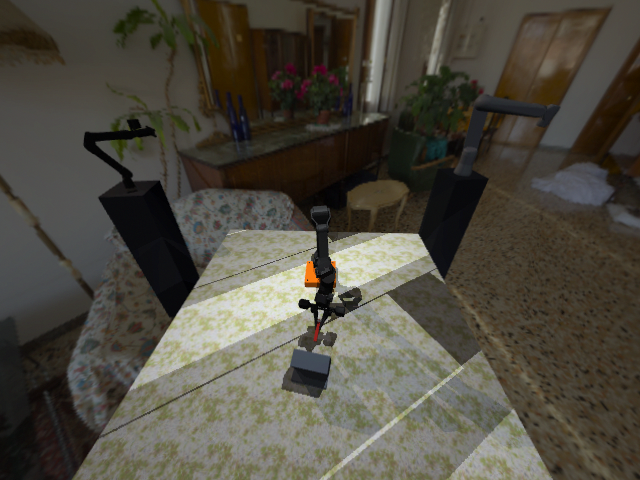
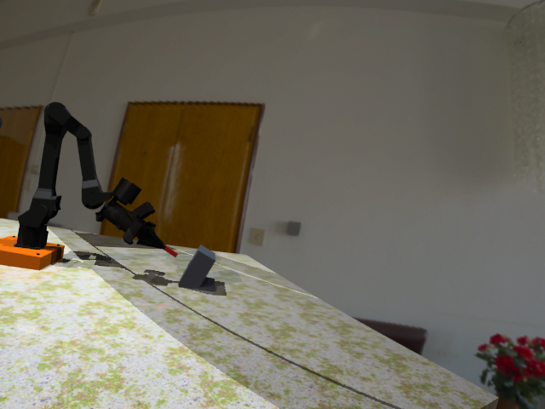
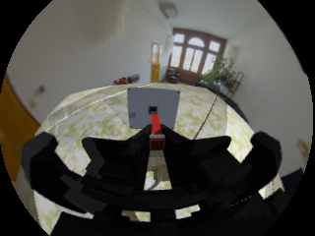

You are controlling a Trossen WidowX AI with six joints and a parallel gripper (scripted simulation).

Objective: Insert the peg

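Red square peg (image 1: 316, 332) (image 2: 170, 250) (image 3: 156, 125) in tool (image 1: 320, 324) (image 2: 163, 246) (image 3: 156, 126), off the worktop (image 1: 248, 413) (image 2: 175, 360) (image 3: 98, 115).
Tool clamped on peg, tilted down toward gray sloped panel (image 1: 310, 363) (image 2: 196, 268) (image 3: 140, 105); peg outside square hole (image 3: 153, 109), apart from panel.

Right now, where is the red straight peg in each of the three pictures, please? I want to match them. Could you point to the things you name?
Top: the red straight peg (image 1: 316, 332) (image 2: 170, 250) (image 3: 156, 125) is just below the middle, above the grey block-like panel (image 1: 311, 361) (image 2: 197, 267) (image 3: 140, 103).
Exterior: left of the middle, in the lower half, left of the panel.
Wrist: at the middle, its far end just below the panel's dark hole (image 3: 153, 109).
Shared landmark: the panel.
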